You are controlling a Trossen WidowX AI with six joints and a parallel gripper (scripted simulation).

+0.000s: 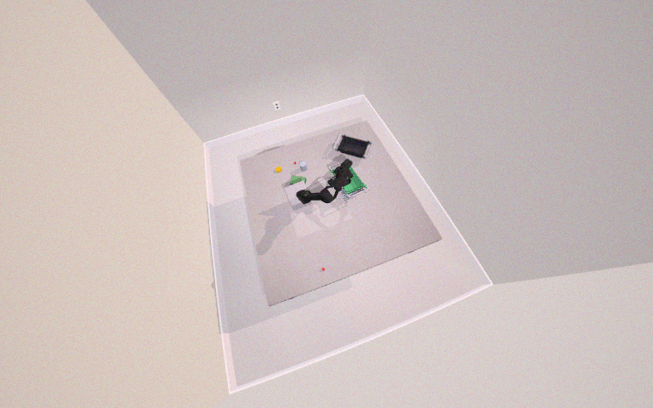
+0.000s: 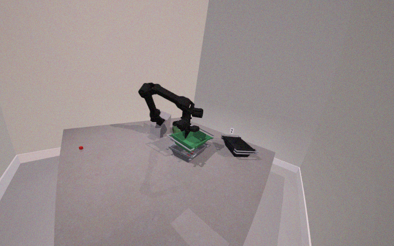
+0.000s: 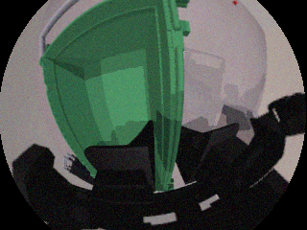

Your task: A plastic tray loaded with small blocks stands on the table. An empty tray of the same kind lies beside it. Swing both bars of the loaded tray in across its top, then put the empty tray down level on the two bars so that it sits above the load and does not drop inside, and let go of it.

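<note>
Gripping the wall of the empty green tray, the WidowX gripper has its fingers clamped on it. Green tray is directly above the loaded grey tray, w/ red blocks visible inside; can't tell if they touch. Black tray sits nearby on the table, approx. beside the pair.

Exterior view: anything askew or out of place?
Black tray: beside the stack, apparently tilted in the exterior view; reason unclear. Red block: alone on the table, away from both trays, possibly stray. No visible damage.
</note>
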